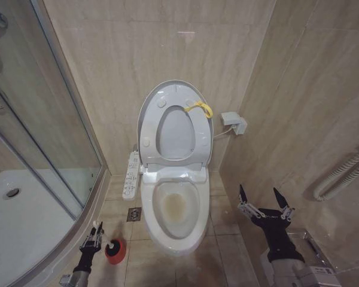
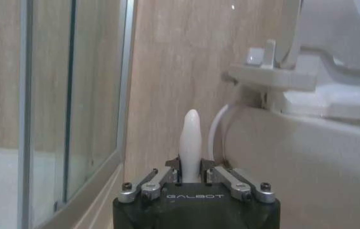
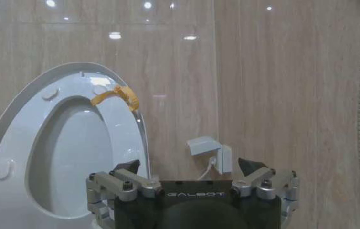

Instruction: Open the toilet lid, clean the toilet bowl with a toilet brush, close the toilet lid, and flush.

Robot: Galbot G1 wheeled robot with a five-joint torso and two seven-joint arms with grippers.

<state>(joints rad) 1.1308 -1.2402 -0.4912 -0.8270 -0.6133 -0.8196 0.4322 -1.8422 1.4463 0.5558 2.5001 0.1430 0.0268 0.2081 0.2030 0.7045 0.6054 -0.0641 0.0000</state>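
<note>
Left gripper point(image 1: 96, 230) sat low on the floor by the shower, jaws clamped on the toilet brush point(image 2: 190, 143) handle above its red holder point(image 1: 115, 251). My right gripper point(image 1: 265, 200) hovered beside the toilet bowl point(image 1: 178, 206), jaws wide open, empty. Toilet lid point(image 1: 167, 95) stood up against the wall, so opening was done; scrubbing the bowl was done too, and closing and flushing were left.
</note>
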